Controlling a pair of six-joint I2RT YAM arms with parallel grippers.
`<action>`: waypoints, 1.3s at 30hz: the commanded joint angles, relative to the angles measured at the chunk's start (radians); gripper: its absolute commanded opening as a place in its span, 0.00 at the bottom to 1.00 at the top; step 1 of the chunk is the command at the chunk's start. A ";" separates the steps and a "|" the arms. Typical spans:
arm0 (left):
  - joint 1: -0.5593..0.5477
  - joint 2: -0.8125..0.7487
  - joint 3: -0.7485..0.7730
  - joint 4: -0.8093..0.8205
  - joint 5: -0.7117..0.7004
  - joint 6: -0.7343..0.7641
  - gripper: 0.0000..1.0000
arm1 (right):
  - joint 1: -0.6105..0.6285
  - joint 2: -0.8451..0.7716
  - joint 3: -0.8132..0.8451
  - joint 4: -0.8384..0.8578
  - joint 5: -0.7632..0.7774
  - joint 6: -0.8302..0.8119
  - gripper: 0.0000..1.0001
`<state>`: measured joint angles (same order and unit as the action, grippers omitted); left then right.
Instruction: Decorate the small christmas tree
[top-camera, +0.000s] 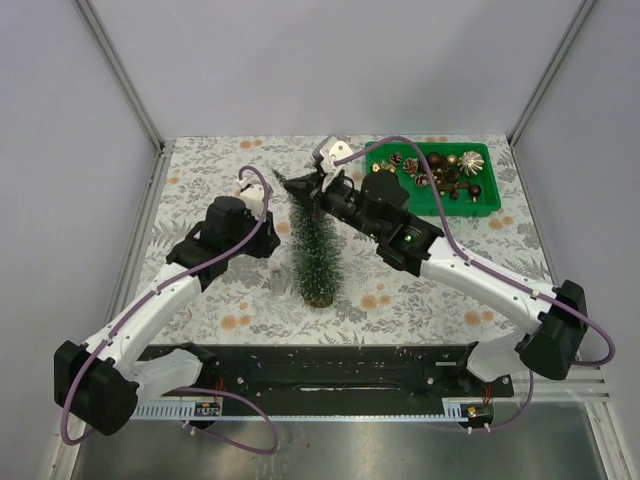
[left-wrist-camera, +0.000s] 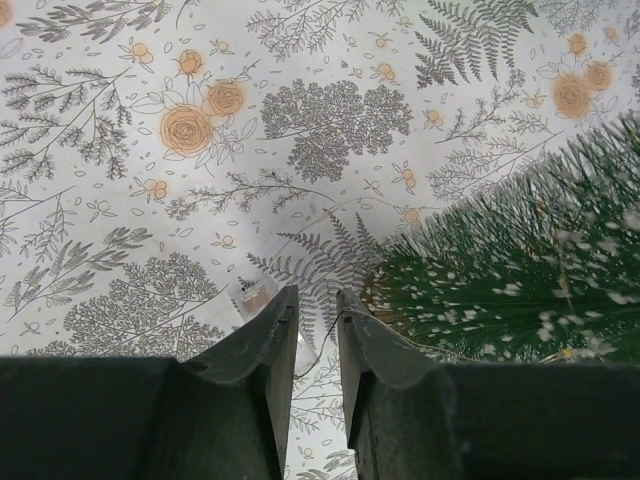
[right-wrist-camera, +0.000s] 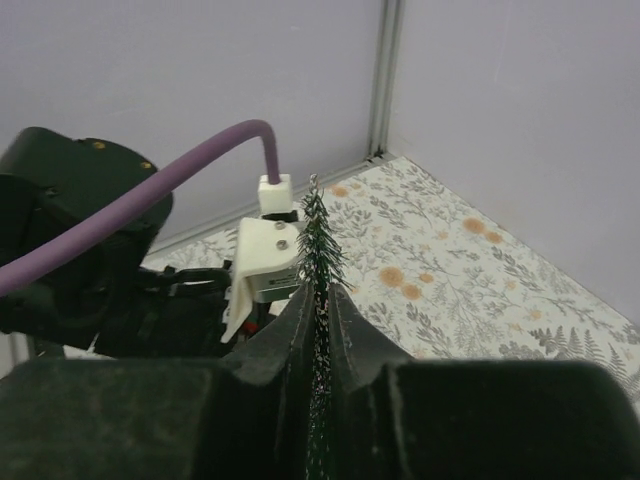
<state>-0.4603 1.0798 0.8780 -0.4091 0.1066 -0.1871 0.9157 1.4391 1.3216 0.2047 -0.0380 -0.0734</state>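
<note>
Green bristles pinched at the tip: I judge the hold should be light and vertical, so the tree is not bent or tipped.
The left tool (left-wrist-camera: 315, 300) hangs beside the middle of the small christmas tree (top-camera: 317, 250), fingers drawn almost together with nothing visible between them. The tree stands upright mid-counter (top-camera: 200, 170). The right tool (right-wrist-camera: 318, 295) is clamped on its top sprig. The ornament tray (top-camera: 490, 205) lies far right.

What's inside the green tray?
The green tray holds pine cones and brown and gold baubles. The purple cable crosses it, and anything under the pile is hidden.
</note>
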 joint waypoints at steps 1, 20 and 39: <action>0.011 -0.023 -0.011 0.068 0.039 -0.029 0.28 | -0.005 -0.086 -0.059 0.116 -0.121 0.067 0.11; 0.061 0.146 0.185 0.294 0.450 -0.143 0.46 | 0.026 -0.154 -0.170 0.199 -0.221 0.163 0.07; 0.112 0.126 0.452 0.021 0.285 -0.081 0.99 | 0.064 -0.151 -0.101 0.041 0.070 -0.008 0.07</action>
<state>-0.3748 1.2308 1.1282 -0.2882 0.5026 -0.3126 0.9791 1.2922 1.1603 0.2947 -0.1329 -0.0341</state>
